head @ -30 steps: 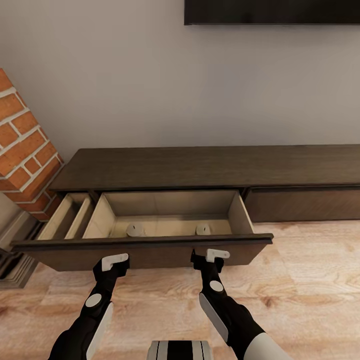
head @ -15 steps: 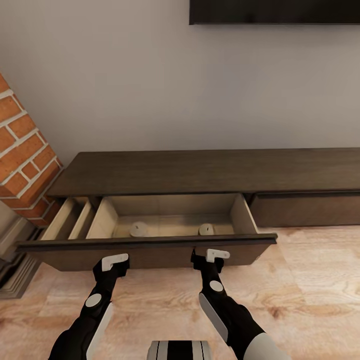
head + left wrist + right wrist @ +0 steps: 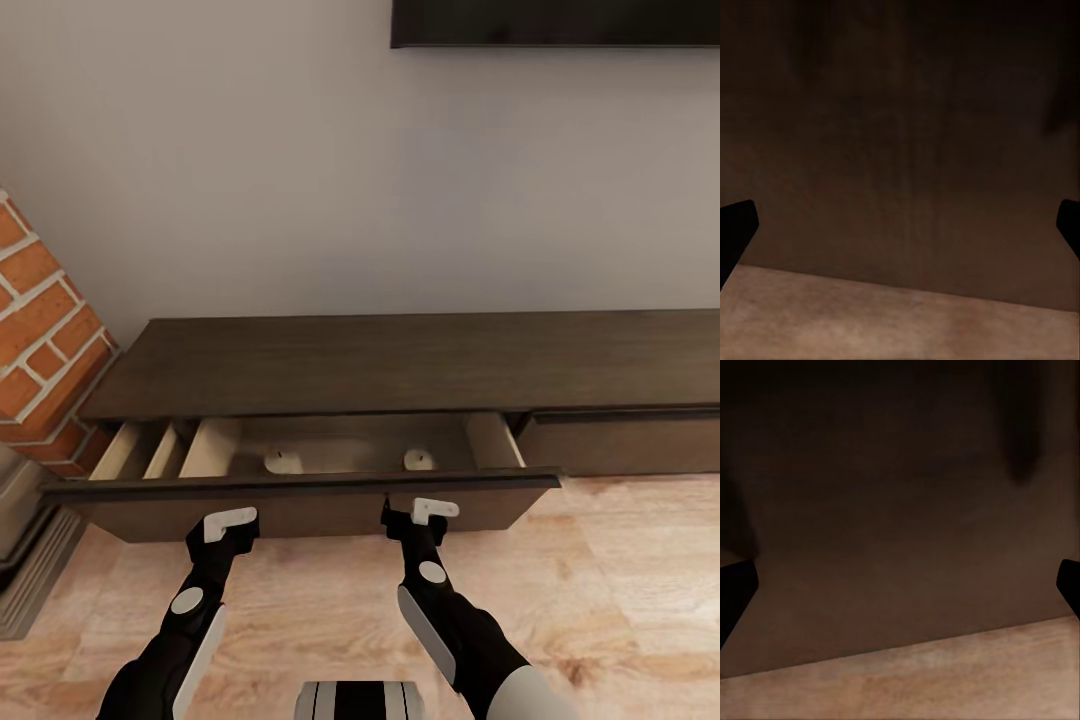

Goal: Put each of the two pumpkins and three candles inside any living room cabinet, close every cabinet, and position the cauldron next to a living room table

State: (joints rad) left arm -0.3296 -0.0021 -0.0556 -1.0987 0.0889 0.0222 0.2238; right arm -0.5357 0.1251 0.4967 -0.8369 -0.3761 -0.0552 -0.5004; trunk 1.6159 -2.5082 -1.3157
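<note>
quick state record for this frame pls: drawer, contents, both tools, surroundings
drawer: cabinet drawer front partly pulled out
contents: two candles visible inside, apart from each other
left tool: open, at the drawer front, holding nothing
right tool: open, at the drawer front, holding nothing
surroundings: brick column at left, wood floor

Both arms reach forward side by side, dark forearms with white panels, wrists level. The left gripper [image 3: 228, 522] sits left of centre, the right gripper [image 3: 425, 512] right of centre and a little farther ahead. In each wrist view the two dark fingertips [image 3: 733, 229] [image 3: 735, 585] stand far apart at opposite edges, so both grippers are spread wide with nothing between them
</note>
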